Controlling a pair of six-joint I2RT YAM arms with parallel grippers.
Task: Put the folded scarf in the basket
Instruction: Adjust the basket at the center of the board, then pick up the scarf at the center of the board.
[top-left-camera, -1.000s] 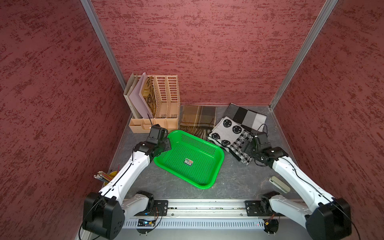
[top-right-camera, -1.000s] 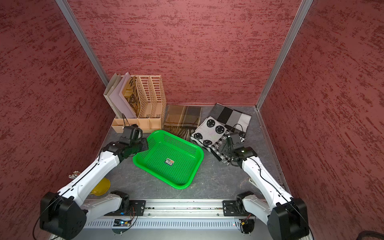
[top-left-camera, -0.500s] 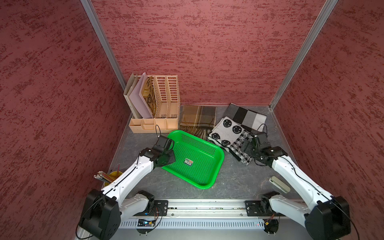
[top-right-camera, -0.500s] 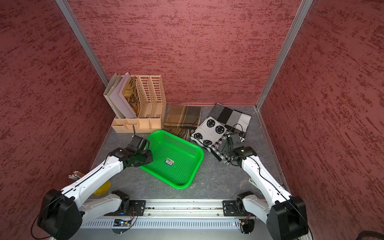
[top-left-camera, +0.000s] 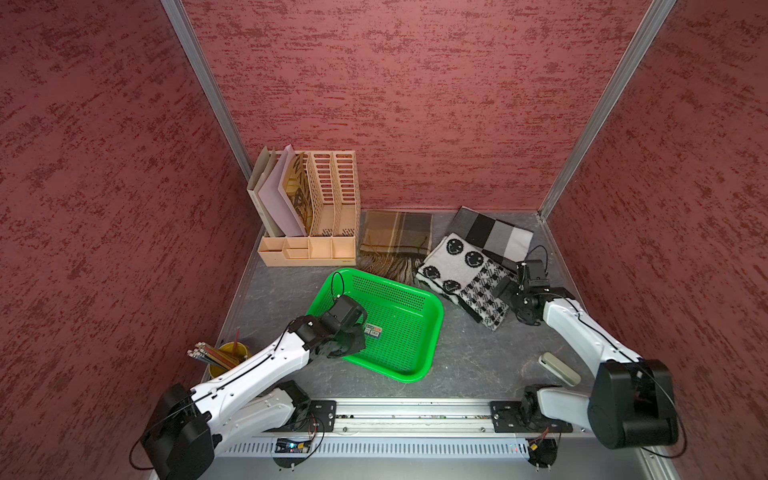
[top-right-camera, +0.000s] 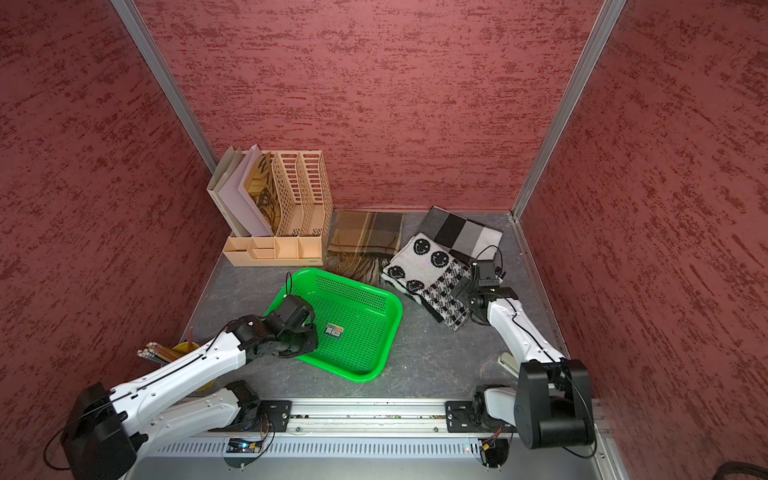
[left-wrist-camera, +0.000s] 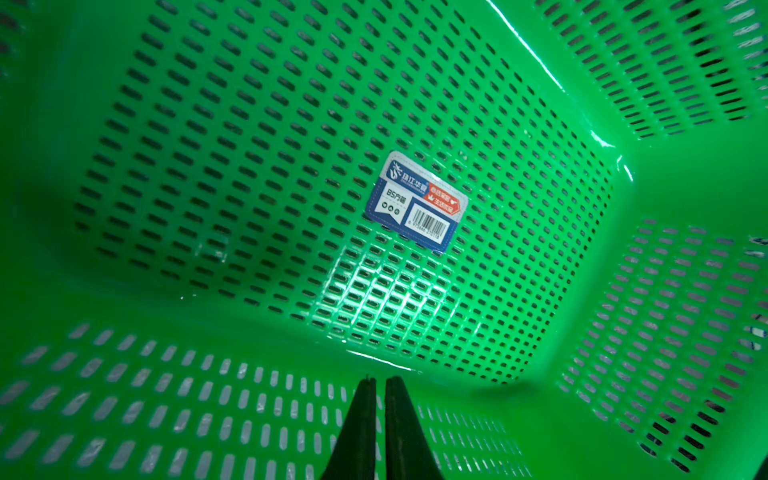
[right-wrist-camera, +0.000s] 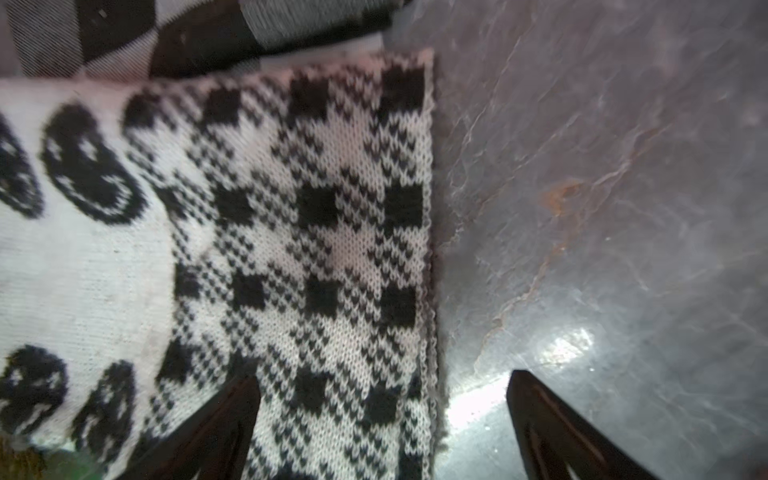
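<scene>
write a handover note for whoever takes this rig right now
Left gripper: shut, low inside the bright green perforated plastic basket, at its near-left wall.
Right gripper: open, straddling the edge of the folded black-and-white knitted smiley scarf, on the table beside the basket.
Done: nothing; basket holds no scarf.
Left to do: close on the scarf, lift, set it in the basket.

Bright, even overhead light; wrist close-ups glossy and partly soft.
In both top views the red textured walls are evenly lit and sharp, splaying outward at the frame edges. The bright green perforated plastic basket shows white sheen on its floor and rim. The grey marbled tabletop carries a blown-out glare patch; the black-and-white knitted scarf blurs toward its smiley pattern.
</scene>
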